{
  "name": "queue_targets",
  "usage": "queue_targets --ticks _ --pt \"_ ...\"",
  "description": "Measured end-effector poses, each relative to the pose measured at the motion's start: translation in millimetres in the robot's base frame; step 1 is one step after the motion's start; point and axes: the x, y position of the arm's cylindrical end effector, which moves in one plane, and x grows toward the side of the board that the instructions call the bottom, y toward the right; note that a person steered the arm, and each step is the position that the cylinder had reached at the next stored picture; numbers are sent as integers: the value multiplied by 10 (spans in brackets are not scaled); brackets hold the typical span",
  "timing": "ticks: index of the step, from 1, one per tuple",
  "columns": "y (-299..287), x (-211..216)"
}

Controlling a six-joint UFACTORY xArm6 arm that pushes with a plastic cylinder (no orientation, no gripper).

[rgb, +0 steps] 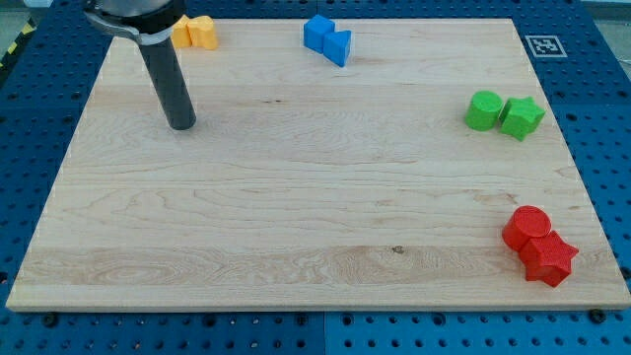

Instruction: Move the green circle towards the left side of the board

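Observation:
The green circle [483,110] sits on the wooden board [296,197] near the view's right edge, touching a green star [522,117] on its right. My tip [181,124] rests on the board in the upper left, far to the left of the green circle and apart from every block.
An orange block pair [195,33] lies at the top left, just right of the rod and partly hidden by it. Two blue blocks [327,39] sit at the top middle. A red circle [526,228] and red star [548,259] touch at the bottom right.

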Motion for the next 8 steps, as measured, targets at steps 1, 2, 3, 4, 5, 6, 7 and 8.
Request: queue_targets --ticks 1,2,3,4,5,6,7,8 --pt "0 0" --pt "0 3" --pt "0 -7" --pt "0 -10" --pt "0 -10" --pt "334 -31" --pt "1115 -211" --pt "1804 -427"
